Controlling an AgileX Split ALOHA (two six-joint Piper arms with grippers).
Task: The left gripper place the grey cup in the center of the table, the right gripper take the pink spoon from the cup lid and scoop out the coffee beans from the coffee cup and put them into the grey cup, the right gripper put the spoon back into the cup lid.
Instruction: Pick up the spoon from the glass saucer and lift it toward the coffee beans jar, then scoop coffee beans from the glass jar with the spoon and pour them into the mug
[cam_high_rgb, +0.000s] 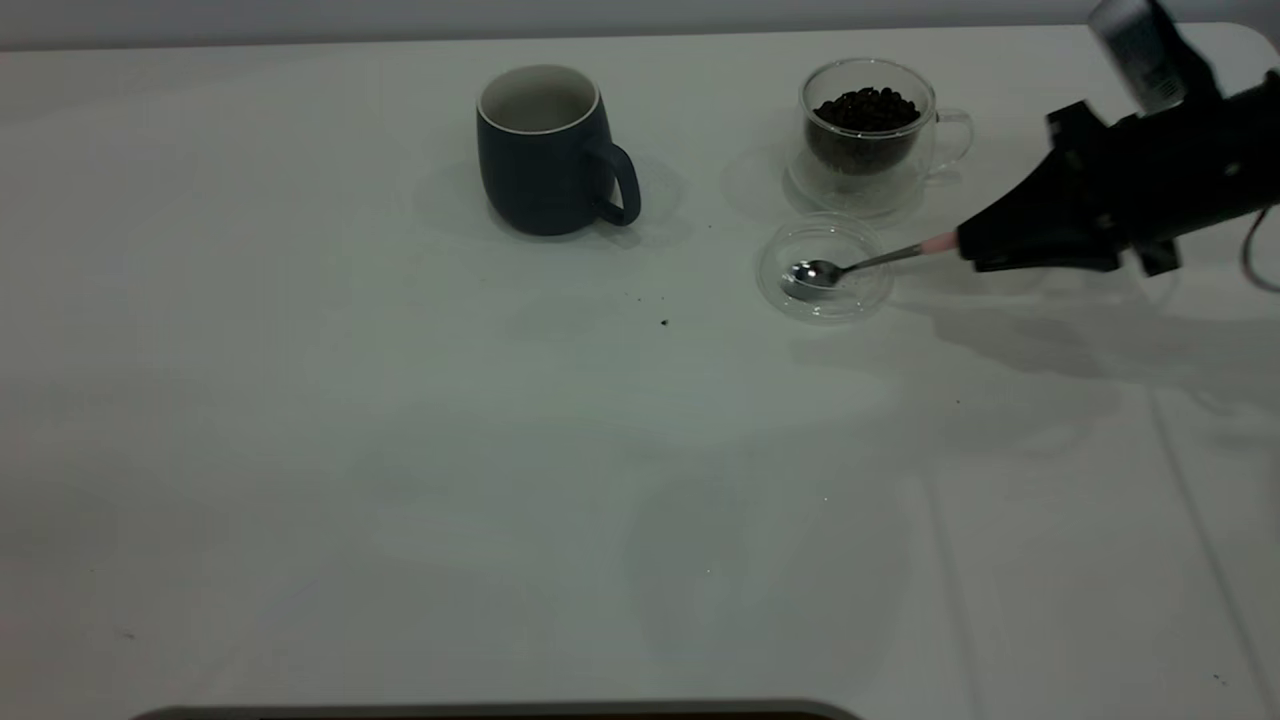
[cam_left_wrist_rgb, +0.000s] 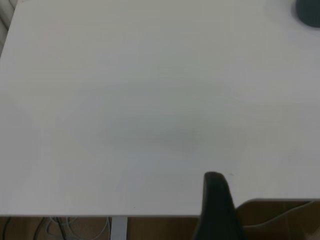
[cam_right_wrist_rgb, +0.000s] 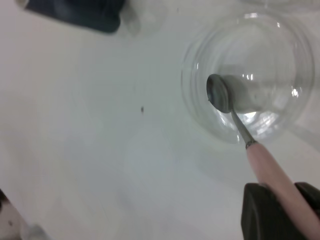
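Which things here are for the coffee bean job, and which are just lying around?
For the job:
grey cup
coffee cup
coffee beans
cup lid
pink spoon
right tool, shut on the spoon

Just lying around:
dark specks on the table

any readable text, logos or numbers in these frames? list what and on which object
None. No view shows any readable word, brand, number or sign.
the grey cup: plain, no print.
the coffee cup: clear glass, no marking.
the cup lid: clear, no marking.
the pink spoon: plain handle, no engraving visible.
the right gripper: black, with a label on its camera, print too small to read.
the table: only a few dark specks.
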